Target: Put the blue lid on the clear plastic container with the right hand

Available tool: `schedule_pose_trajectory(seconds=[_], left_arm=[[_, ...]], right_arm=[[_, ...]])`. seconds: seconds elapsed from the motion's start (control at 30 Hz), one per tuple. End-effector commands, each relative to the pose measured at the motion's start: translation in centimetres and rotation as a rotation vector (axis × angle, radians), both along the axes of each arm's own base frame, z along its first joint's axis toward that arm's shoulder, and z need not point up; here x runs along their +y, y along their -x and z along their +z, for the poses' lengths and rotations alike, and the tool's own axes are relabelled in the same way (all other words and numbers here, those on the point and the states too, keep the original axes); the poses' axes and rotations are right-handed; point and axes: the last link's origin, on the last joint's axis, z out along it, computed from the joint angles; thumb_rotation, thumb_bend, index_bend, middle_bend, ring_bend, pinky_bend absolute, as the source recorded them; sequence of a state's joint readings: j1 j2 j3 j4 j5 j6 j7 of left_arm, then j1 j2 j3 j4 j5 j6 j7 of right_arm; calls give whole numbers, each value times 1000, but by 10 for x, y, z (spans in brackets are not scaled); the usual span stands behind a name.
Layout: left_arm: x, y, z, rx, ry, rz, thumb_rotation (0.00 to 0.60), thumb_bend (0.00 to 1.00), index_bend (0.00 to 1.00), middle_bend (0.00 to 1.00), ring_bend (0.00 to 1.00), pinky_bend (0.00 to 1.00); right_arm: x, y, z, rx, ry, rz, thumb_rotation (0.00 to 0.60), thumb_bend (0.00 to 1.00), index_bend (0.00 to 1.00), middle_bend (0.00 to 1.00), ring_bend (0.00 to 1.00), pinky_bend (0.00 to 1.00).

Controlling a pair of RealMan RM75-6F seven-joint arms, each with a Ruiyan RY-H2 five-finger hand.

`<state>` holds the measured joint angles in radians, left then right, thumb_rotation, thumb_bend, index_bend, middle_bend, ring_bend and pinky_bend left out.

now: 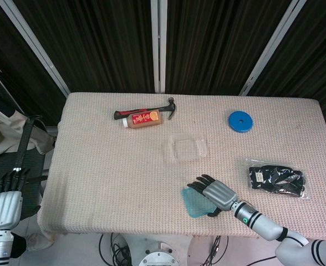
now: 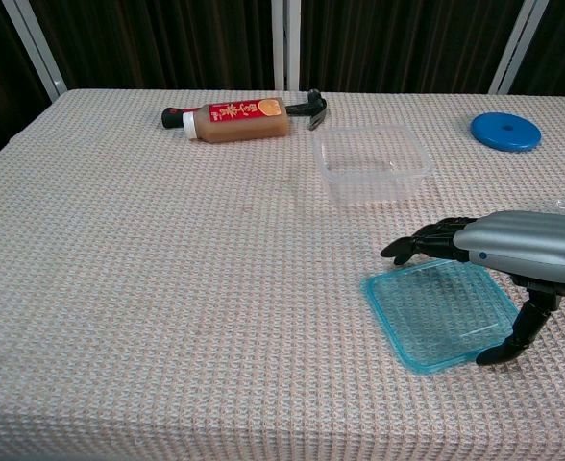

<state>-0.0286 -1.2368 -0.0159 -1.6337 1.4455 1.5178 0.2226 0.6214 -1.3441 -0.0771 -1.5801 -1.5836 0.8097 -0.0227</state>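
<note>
We see a table (image 2: 119, 288) covered in a pale, waffle-weave cloth, its grid of small bumps plain in the chest view. Near the front edge lies the blue lid (image 2: 438, 313), a thin, translucent turquoise square with rounded corners and a raised rim (flat on the cloth, as far as we can tell). At 12 o'clock from it, a little apart, stands the clear plastic container (image 2: 374, 163), a shallow, glossy tub with rounded corners, open at the top.

The right hand (image 2: 513, 252), silver-backed with black fingers, hovers over the lid's 3 o'clock side. Its fingers (image 2: 419, 242) reach out above the lid's far edge, spread and slightly curled, while the thumb (image 2: 515, 336) points down just off the lid's near right corner. The lid thus lies between thumb and fingers, in a wide span; whether any tip touches it, we cannot tell. In the head view the same hand (image 1: 214, 192) covers the lid's (image 1: 193, 202) right part.

The left hand (image 1: 6, 198) hangs off the table at 9 o'clock, fingers straight and holding nothing.

Further back lie a brown bottle (image 2: 234, 119) with a red label, a hammer (image 2: 307, 105) just behind it, a round blue disc (image 2: 505, 131), and black gloves in a clear bag (image 1: 276, 178).
</note>
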Motion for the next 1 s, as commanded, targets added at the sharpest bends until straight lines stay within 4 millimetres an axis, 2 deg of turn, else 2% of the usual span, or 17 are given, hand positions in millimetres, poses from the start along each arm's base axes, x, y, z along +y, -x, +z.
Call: schedule_pose_trajectory(seconds=[0.03,0.4,0.67,0.73,0.8,0.9,1.0], left_arm=[[0,1,0,13,-3,11,600,0,62,47,0,0],[2,-2,0,-2,12,6,600,0,61,42,0,0],[2,0,-2,-13,20,15,600,0,61,42,0,0],[1,1,-2,-13,19,17,600,0,61,42,0,0],[1,1,-2,-15,19,17,600,0,61,42,0,0],[0,1,-3,-21,19,17,600,0,61,42,0,0],[1,1,-3,-22,22,16,600,0,61,42,0,0]], right_arm=[[-1,-1,-2,6,-8,-1,600,0,0,121,0,0],[2,2,1,-2,21,-1,600,0,0,118,0,0],[2,3,-6,24,14,2,600,9,0,154,0,0],[0,2,-5,15,39,2,600,44,0,193,0,0],[-1,2,-3,12,61,3,600,137,0,258,0,0],[-2,2,1,5,72,-6,600,253,0,302,0,0],[-4,0,7,-2,83,-7,600,292,0,316,0,0]])
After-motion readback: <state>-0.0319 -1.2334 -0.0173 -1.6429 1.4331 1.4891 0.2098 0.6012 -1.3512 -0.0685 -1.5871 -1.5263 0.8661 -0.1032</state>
